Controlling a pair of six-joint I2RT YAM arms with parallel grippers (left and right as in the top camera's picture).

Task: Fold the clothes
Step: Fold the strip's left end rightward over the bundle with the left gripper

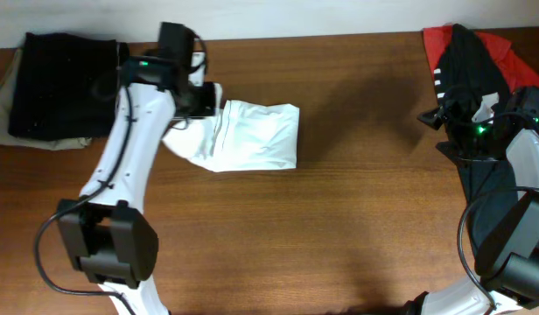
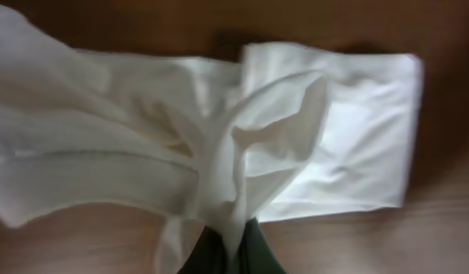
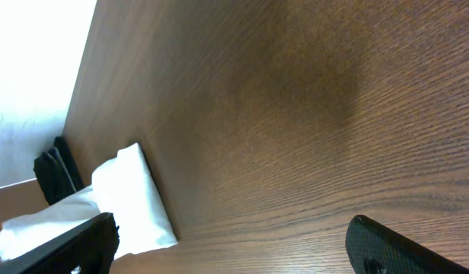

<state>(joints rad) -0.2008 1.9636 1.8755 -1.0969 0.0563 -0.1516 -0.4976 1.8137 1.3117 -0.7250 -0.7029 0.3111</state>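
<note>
- White T-shirt (image 1: 256, 136) is seen part-folded on the desk (image 1: 357, 201), a bit left of centre. The right part lies flat as a neat rectangle; the left end is bunched & lifted.
- Left gripper (image 2: 228, 255) is clamped on a pinch of that loose left end. In the left wrist view the fabric is drawn into a cone at the jaws.
- Right gripper (image 3: 231, 228) is held wide apart w/ nothing in it, over bare wood, well apart from the shirt.
- Black-and-red garment (image 1: 479, 52) is heaped at the far right corner, partly beneath the right arm; not yet folded.
- Step in hand, as judged: the bunched end is to be carried over onto the flat part.
- To be done well: the lift should be kept low so the flat layers aren't dragged. The pull should be made straight across, w/ edges lined up before release.
- Several layers appear to be pinched, so tension should be kept or a lump gets folded in.
- Risk: the whole shirt may slide on smooth wood. The flat part could be pinned by the right gripper.
</note>
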